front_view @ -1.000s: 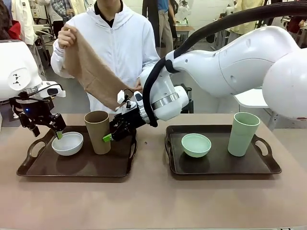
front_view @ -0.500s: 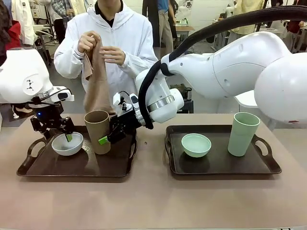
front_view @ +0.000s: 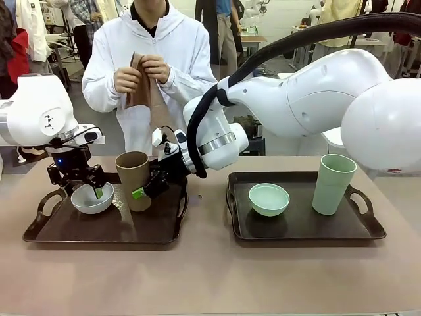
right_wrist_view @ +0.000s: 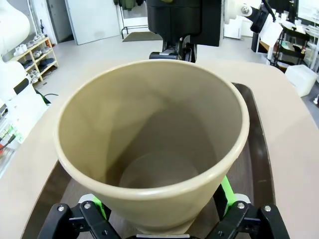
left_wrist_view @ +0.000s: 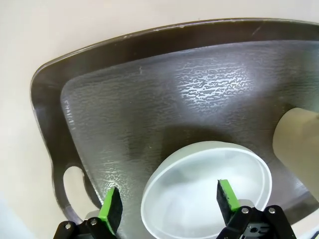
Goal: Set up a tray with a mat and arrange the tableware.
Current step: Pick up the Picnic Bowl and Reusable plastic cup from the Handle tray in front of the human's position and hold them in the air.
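Left wrist view: white bowl (left_wrist_view: 207,194) partly beyond the bottom edge, tan cup (left_wrist_view: 299,139) beyond the right

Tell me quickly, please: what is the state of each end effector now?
Left end effector: open, one finger inside the white bowl, one outside.
Right end effector: open, fingers on both sides of the tan cup; contact cannot be told.

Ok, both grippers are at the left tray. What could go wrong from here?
1. The right gripper stands open around the tan cup, low on its body; a tall cup gripped low may tip on lifting.
2. The left gripper straddles the rim of the white bowl, one finger inside; a rim pinch may slip or tilt the bowl.
3. Cup and bowl sit close together on the tray, so the arms could bump.
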`<state>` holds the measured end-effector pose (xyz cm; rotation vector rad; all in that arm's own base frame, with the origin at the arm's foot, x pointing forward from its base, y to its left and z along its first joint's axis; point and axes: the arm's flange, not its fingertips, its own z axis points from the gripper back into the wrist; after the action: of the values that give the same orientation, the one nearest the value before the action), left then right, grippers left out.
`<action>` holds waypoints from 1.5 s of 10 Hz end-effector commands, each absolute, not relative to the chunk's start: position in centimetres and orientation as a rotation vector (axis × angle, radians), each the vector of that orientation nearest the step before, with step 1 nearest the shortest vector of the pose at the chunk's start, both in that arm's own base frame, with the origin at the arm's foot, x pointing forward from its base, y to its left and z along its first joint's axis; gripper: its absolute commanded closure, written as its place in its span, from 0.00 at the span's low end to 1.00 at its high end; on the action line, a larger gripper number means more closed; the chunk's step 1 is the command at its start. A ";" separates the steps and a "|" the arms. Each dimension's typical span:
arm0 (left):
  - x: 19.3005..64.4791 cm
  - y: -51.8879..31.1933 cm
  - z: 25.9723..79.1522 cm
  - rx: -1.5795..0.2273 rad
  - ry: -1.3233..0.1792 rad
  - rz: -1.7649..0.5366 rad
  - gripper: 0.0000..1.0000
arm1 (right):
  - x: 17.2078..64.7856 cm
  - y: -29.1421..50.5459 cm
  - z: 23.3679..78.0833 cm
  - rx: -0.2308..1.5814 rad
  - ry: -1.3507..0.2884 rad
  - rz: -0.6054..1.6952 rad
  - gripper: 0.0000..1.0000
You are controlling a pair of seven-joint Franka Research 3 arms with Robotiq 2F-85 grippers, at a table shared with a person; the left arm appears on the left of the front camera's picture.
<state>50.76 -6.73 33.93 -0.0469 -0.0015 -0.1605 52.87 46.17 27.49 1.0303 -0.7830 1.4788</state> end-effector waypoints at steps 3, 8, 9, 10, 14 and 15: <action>50.2 -6.0 35.0 -0.045 -0.022 -0.103 0.57 | 53.2 46.4 27.5 1.048 -0.795 1.512 0.59; 48.7 -6.1 36.6 -0.036 -0.010 -0.081 0.90 | 53.2 46.3 27.4 1.044 -0.795 1.516 1.00; 48.9 -6.3 36.4 -0.031 0.002 -0.080 1.00 | 53.2 46.1 27.4 1.045 -0.801 1.516 0.76; 49.0 -6.3 36.2 -0.024 0.009 -0.083 1.00 | 53.3 46.1 27.4 1.052 -0.803 1.515 0.76; 49.2 -6.4 35.8 -0.019 0.030 -0.087 1.00 | 53.2 45.9 27.3 1.083 -0.804 1.521 1.00; 49.2 -6.5 35.7 -0.017 0.029 -0.089 1.00 | 53.2 45.9 27.3 1.083 -0.803 1.523 1.00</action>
<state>49.03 -6.06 36.06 -0.0384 0.0132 -0.1167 52.97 46.05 27.37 1.0695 -0.7866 1.4996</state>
